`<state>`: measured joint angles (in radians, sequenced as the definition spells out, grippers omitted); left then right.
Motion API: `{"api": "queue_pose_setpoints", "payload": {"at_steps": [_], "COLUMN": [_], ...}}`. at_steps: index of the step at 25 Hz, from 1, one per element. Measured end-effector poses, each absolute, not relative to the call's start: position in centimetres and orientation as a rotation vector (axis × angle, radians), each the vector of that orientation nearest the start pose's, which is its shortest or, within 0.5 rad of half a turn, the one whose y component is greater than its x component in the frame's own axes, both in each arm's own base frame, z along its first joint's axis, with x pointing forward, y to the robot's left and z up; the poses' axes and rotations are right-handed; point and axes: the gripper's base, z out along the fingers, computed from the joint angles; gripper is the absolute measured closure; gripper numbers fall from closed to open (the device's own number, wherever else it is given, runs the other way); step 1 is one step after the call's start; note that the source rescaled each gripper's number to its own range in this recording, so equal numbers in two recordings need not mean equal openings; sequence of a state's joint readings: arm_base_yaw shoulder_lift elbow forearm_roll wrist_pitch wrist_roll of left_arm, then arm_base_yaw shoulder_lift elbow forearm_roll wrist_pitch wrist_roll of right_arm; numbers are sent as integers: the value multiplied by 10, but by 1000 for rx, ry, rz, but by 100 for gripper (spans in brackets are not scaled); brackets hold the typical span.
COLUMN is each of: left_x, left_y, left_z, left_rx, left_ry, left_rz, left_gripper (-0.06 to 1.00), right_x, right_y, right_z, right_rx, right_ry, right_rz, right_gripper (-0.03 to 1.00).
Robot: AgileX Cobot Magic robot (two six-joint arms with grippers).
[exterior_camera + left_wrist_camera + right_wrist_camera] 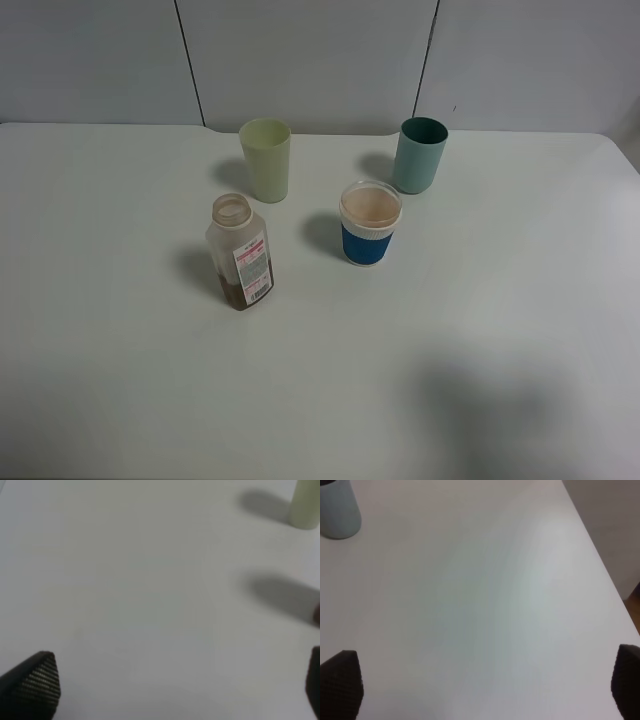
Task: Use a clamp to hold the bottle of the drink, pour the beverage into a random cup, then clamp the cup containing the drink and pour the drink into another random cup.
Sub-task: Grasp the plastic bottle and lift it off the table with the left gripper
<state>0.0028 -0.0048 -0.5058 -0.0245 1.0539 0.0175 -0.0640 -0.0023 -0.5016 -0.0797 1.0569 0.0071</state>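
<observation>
From high up, shows the white bench [520, 330] and its load: a clear plastic bottle [240, 252] with a pink-and-white label and brown drink low inside, upright left of centre. Also a pale yellow-green plastic cup [266, 160] behind it, a blue-sleeved cup [369, 225] with a cream rim to its right, and a teal plastic cup [421, 155] behind that, all apart. From the left wrist, catches the left end effector [175, 685] poised over bare bench, spread wide and gripping nothing, with the yellow-green cup's base beyond. From the right wrist, finds the right end effector [485, 685] equally wide and empty near the bench edge, the teal cup's base well ahead.
</observation>
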Motion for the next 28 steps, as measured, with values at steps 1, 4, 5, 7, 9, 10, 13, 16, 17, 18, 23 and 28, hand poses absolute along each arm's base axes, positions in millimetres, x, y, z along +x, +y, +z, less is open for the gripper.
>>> {"api": "queue_pose_setpoints", "payload": {"at_steps": [1, 4, 5, 7, 9, 10, 13, 16, 17, 18, 23, 28], "left_x": [-6, -6, -6, -6, -6, -6, -6, -6, -6, -6, -6, -6], "left_y": [-2, -2, -2, -2, -2, -2, -2, -2, -2, -2, -2, -2], "left_z": [279, 279, 279, 279, 279, 279, 279, 279, 279, 279, 279, 279], "left_rx": [16, 16, 16, 16, 16, 16, 16, 16, 16, 16, 16, 16], "left_ry": [2027, 2027, 2027, 2027, 2027, 2027, 2027, 2027, 2027, 2027, 2027, 2027], "left_rz": [-16, -16, -16, -16, -16, -16, -16, -16, -16, -16, -16, -16], "left_gripper": [-6, -6, -6, -6, -6, -6, -6, -6, -6, -6, -6, -6], "right_x": [-6, -6, -6, -6, -6, -6, -6, -6, -6, -6, -6, -6], "right_y": [-6, -6, -6, -6, -6, -6, -6, -6, -6, -6, -6, -6], "right_z": [278, 278, 278, 278, 278, 278, 278, 278, 278, 278, 278, 278], "right_rx": [76, 76, 76, 76, 76, 76, 76, 76, 76, 76, 76, 76], "right_ry": [2035, 2035, 2035, 2035, 2035, 2035, 2035, 2035, 2035, 2035, 2035, 2035], "right_rz": [-131, -131, -131, -131, -131, -131, -131, -131, -131, -131, -131, -131], "right_gripper": [-3, -3, -3, -3, -3, -3, -3, -3, -3, -3, -3, -3]}}
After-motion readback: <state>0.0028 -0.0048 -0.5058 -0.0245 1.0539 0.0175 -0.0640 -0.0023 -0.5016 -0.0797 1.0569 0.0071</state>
